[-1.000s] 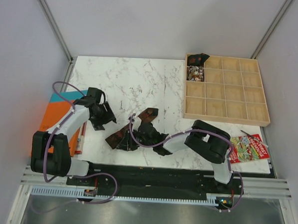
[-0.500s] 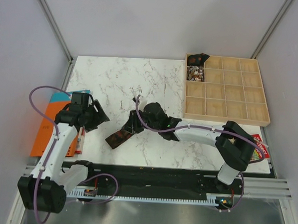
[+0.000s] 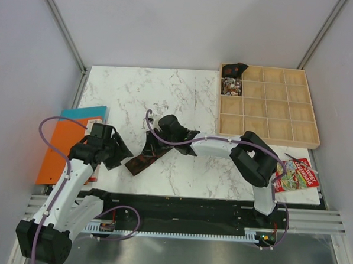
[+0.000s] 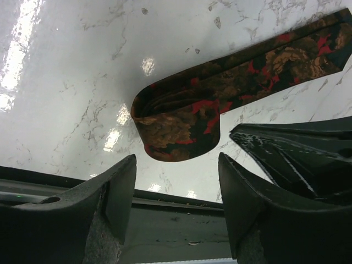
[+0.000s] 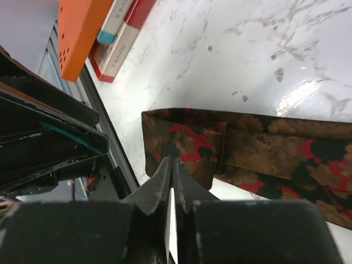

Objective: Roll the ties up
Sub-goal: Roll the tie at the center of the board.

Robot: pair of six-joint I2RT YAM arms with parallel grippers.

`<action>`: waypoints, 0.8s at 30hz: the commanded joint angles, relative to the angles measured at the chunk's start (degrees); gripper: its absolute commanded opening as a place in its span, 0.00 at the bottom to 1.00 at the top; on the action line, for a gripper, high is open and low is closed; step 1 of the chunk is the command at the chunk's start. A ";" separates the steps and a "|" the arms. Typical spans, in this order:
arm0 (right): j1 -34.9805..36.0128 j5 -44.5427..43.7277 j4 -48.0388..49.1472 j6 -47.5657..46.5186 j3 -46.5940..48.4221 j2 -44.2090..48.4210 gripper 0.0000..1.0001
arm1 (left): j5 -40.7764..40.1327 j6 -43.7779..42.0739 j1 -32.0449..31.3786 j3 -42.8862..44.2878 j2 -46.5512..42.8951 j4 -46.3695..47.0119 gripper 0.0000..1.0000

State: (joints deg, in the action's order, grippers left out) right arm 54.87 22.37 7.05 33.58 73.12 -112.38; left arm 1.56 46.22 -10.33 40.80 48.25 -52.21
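A: What does the tie look like up close?

B: The tie is a soft, flat strip of cloth, dark brown to black, with red and golden-brown blotches that look floral. It lies on the glossy, grey-veined marble table, near the front edge and between the two arms. Its near end is folded back on itself into a blunt, rounded loop of several layers.

A: And the grippers?

B: The left gripper hangs just beside that folded end. Its matte black fingers are spread wide, with nothing between them. The right gripper has its fingers pressed together to a hairline slit, and the tips meet the tie's edge.

A: Is it pinching the cloth?

B: That cannot be told, because the fingers themselves cover the spot.

A: What else is hidden or hard to make out?

B: The tie's far end runs out of both wrist views, and from above the right wrist covers part of it. A black glossy shape at the right of the left wrist view is cut off by the frame. The wooden tray of square compartments sits at the back right. Two of its cells hold small bundles, too small to read. An orange book lies on the table's left side.
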 commanded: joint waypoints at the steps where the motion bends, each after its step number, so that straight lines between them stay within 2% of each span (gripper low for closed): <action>1: 0.06 7.16 4.72 1.13 0.79 -1.53 0.09 | -0.25 4.93 -0.66 -1.42 -1.58 0.96 0.67; 15: -1.26 9.44 7.19 2.98 1.41 -6.27 0.08 | -1.30 7.75 -2.77 -4.15 -4.92 0.96 0.66; 24: -2.58 9.18 8.07 3.07 -0.70 -7.86 0.06 | -3.93 10.29 -5.58 -5.29 -3.43 2.02 0.62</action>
State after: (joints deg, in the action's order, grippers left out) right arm 52.88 30.85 12.62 36.67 73.10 -119.17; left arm 0.54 53.21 -14.41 36.29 44.25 -51.92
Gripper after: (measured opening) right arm 0.065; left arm 0.628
